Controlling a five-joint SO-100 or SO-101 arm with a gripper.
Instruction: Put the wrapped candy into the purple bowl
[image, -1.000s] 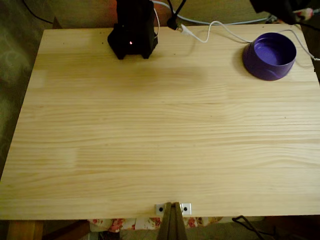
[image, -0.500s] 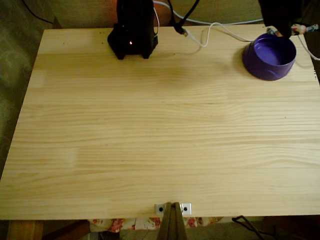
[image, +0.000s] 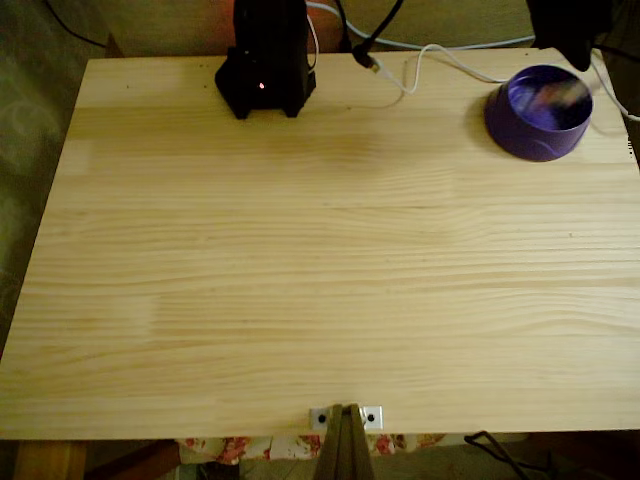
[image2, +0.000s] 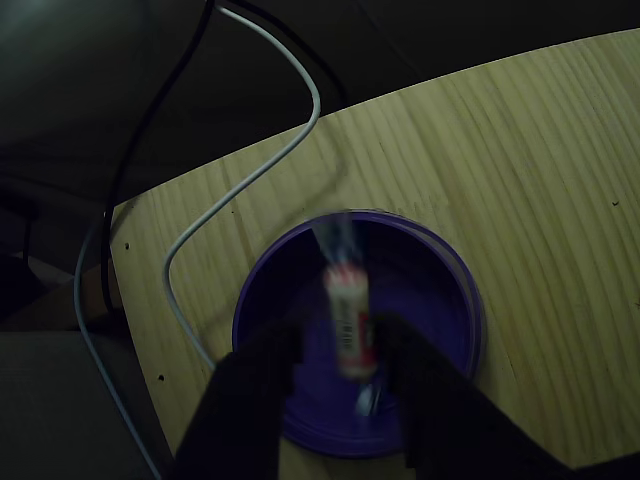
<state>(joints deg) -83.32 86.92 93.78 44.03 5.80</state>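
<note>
The wrapped candy (image2: 347, 318) shows as a blurred white stick with red marks over the inside of the purple bowl (image2: 440, 300); in the other view it sits between the two dark fingers (image2: 255, 385) without clearly touching either, and the blur suggests it is dropping. In the fixed view a pale smear (image: 556, 96) lies inside the bowl (image: 530, 135), near its far rim. The gripper (image2: 340, 345) hangs right above the bowl with its jaws spread apart, nothing clamped between them.

The step in hand looks like the release: the sweet is let go over the bowl and seems about to land in it. The next move should call only for lifting the arm clear, straight up, without knocking the rim or catching the white cable (image2: 240, 190) that curls just beside the bowl.

Half a second ago the bowl's inside was plain purple in the fixed view, and the sweet was a small pale shape by the dark gripper at the far rim. Now the smear lies within the bowl and the dark arm (image: 568, 25) sits a little higher at the top edge
</note>
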